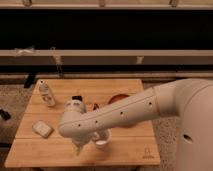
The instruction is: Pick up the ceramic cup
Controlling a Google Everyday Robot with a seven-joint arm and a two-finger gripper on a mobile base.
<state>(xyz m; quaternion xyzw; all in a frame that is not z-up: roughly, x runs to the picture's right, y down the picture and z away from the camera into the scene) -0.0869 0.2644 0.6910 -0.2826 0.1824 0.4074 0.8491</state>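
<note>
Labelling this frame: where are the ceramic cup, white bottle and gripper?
ceramic cup (103, 142): camera view, visible white front wall.
white bottle (46, 95): camera view, its body.
gripper (80, 148): camera view, lower tip, left of cup.

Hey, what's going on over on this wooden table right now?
A white robot arm reaches from the right across the wooden table. Its gripper is down low near the front edge, right beside the ceramic cup, which stands on the table partly hidden under the arm and does not look lifted yet. An orange dish sits behind the arm, a small white bottle at the back left.
</note>
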